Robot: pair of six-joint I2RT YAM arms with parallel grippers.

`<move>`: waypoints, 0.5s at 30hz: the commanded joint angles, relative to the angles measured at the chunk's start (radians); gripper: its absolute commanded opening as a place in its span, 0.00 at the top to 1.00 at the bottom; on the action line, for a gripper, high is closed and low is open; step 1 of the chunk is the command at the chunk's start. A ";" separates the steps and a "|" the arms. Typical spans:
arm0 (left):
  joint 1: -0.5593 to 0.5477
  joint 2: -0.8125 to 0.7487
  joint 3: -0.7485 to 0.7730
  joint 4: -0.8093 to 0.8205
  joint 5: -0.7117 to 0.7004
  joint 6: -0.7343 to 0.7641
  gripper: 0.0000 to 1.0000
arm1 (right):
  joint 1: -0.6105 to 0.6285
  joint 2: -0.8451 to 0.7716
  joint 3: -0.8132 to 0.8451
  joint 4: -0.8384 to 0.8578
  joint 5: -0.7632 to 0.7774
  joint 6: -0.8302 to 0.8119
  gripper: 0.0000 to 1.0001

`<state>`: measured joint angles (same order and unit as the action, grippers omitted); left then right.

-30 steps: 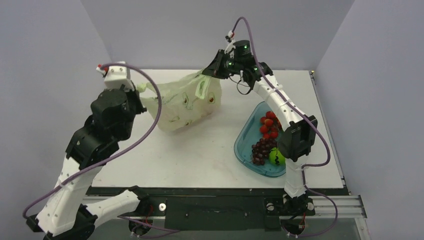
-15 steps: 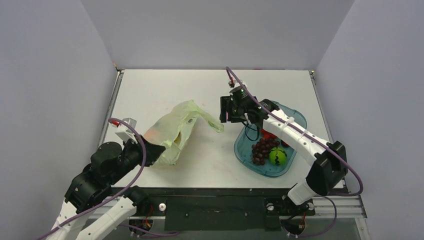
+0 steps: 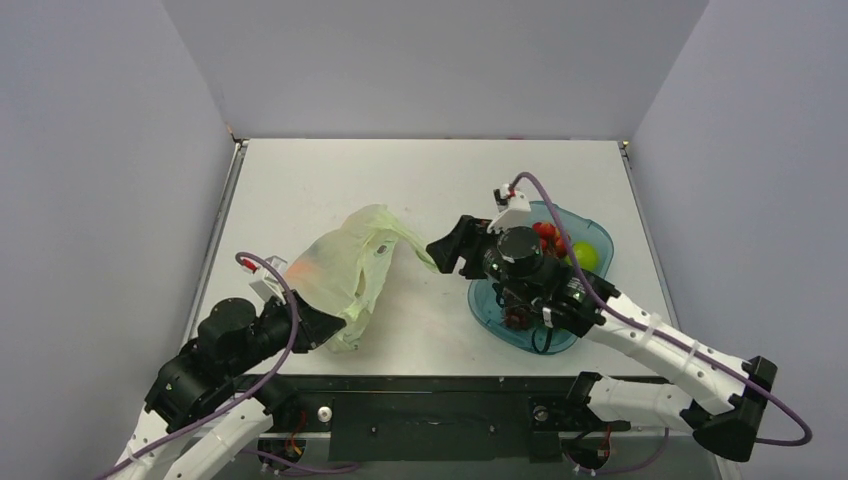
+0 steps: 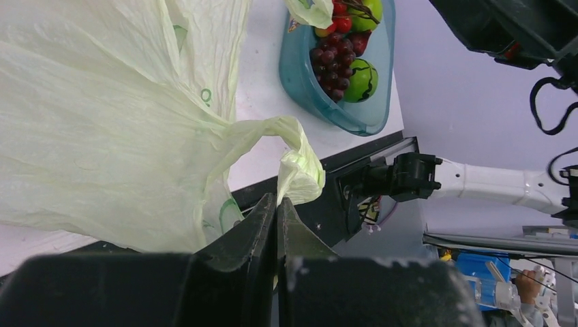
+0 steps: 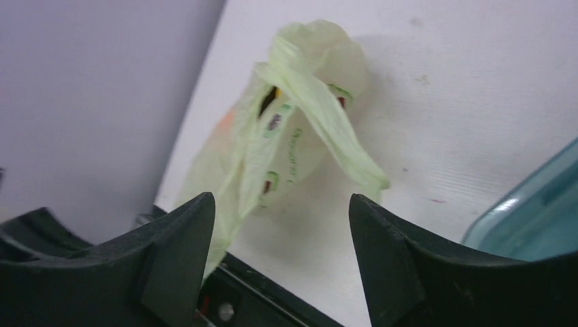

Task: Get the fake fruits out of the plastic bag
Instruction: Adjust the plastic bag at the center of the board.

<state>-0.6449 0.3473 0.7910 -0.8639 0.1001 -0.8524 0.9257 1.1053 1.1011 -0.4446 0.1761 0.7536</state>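
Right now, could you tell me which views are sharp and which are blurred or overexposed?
Top view: sharp, evenly lit. Left wrist: bag nearly washed out, left fingers dark and blurred. Right wrist: bag soft, right fingers dark.

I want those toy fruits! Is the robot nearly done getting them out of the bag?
Not nearly. Done: nothing that shows; an orange fruit glows through the plastic bag. In hand: the left gripper looks pinched on its near edge; the right gripper hangs open by a handle. Left: taking every fruit out.
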 commanded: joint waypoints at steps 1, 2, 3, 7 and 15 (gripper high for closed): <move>0.004 -0.028 0.018 0.055 0.052 -0.028 1.00 | 0.051 -0.022 -0.182 0.426 -0.048 0.235 0.32; 0.004 -0.030 0.024 0.049 0.051 -0.029 1.00 | 0.063 0.008 -0.200 0.473 -0.078 0.254 0.32; 0.005 -0.036 0.025 0.045 0.049 -0.032 1.00 | 0.086 0.027 -0.218 0.546 -0.088 0.277 0.32; 0.005 -0.061 0.010 0.058 0.060 -0.036 1.00 | 0.174 0.163 -0.187 0.629 -0.066 0.282 0.33; 0.005 -0.061 0.027 0.035 0.067 0.011 0.71 | 0.195 0.368 -0.178 0.758 -0.044 0.327 0.53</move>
<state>-0.6441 0.2840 0.7898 -0.8562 0.1555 -0.8707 1.1198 1.4403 0.9047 0.1551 0.1154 1.0462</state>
